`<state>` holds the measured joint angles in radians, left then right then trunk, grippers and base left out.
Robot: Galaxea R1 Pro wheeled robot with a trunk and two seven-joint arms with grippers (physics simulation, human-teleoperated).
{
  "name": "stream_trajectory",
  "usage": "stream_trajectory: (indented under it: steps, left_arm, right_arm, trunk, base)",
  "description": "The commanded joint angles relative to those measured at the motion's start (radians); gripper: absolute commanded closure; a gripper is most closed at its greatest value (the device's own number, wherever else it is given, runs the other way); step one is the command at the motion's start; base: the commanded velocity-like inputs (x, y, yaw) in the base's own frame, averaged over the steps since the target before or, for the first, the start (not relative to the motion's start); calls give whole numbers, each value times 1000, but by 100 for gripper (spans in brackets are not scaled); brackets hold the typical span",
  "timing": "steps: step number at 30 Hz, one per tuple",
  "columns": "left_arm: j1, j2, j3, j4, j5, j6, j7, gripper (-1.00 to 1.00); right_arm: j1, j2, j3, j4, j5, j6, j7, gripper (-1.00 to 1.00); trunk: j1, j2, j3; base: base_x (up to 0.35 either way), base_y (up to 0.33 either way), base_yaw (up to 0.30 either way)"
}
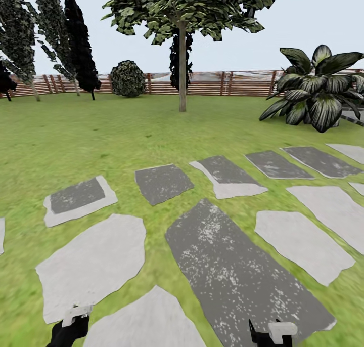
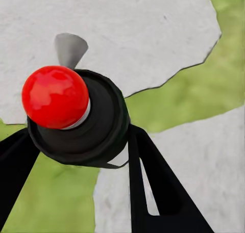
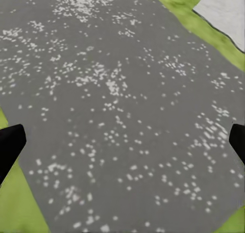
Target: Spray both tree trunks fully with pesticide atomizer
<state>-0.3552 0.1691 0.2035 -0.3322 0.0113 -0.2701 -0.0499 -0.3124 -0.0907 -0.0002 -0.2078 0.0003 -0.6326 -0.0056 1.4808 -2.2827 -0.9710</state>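
Many grey stepping stones (image 1: 222, 266) cross the lawn (image 1: 76, 139); fence (image 1: 212, 84) and tree (image 1: 182, 69) stand far. Left gripper (image 2: 76, 141) clamps the atomizer (image 2: 76, 113); right gripper (image 3: 122, 146) is spread wide, empty.

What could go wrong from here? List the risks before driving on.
1. The dark spray bottle with the red nozzle tip sits between the left claw's black fingers; a jolt over the uneven grey stepping stones might loosen it.
2. The tall bare-trunked tree stands far across the lawn, so spraying from here would likely fall short.
3. The right claw hangs open above a dark speckled stone and could scrape it.
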Motion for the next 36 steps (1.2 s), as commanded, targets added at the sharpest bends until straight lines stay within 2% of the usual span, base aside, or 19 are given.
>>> stream_trajectory:
  steps: [1, 36]
  left_arm:
    - [-1, 0, 5, 1, 2, -3, -5, 100]
    - [-1, -2, 4, 2, 1, -4, -5, 100]
  right_arm:
    - [-1, -1, 0, 1, 0, -3, -1, -100]
    - [-1, 0, 0, 3, 1, -2, -1, -100]
  trunk:
    - [0, 0, -1]
    - [0, 0, -1]
  base:
    - [337, 0, 0]
    - [337, 0, 0]
